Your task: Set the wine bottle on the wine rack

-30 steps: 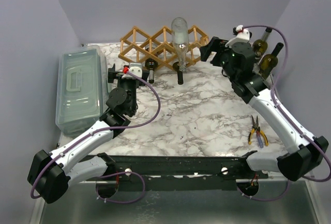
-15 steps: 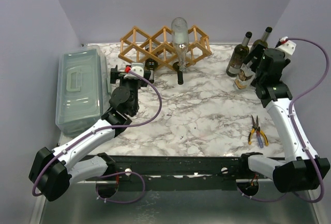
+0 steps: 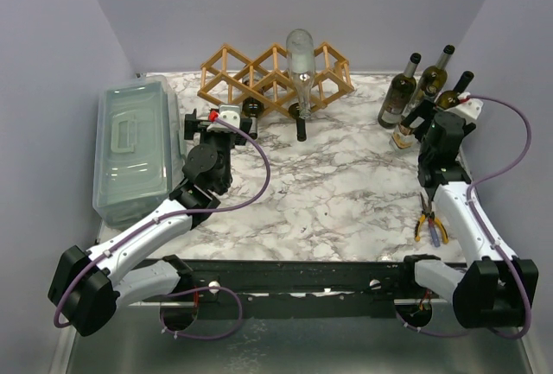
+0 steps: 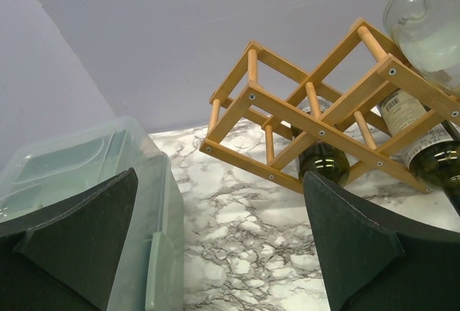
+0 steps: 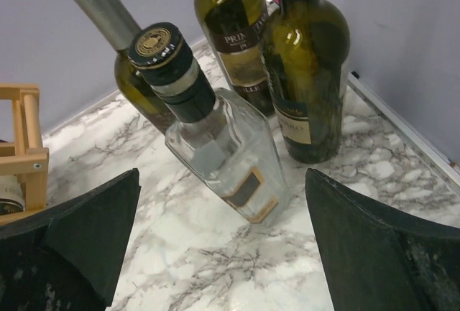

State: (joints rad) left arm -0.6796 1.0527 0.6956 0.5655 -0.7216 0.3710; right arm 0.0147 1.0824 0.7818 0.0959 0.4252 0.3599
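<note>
Left gripper (image 4: 223, 246) stands wide and empty before the wine rack (image 4: 287, 115), which already carries dark bottles (image 4: 325, 165). Right gripper (image 5: 223, 246), also wide and empty, faces a clear wine bottle (image 5: 215, 153) standing among green bottles (image 5: 305, 74), not yet gripped.

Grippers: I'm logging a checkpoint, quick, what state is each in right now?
Left gripper: open, holding nothing.
Right gripper: open, holding nothing; clear bottle ahead, untouched.

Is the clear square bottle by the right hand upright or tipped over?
Upright: the clear square bottle stands on its base, cap up, beside three green bottles; the right hand is open, not touching it.
</note>
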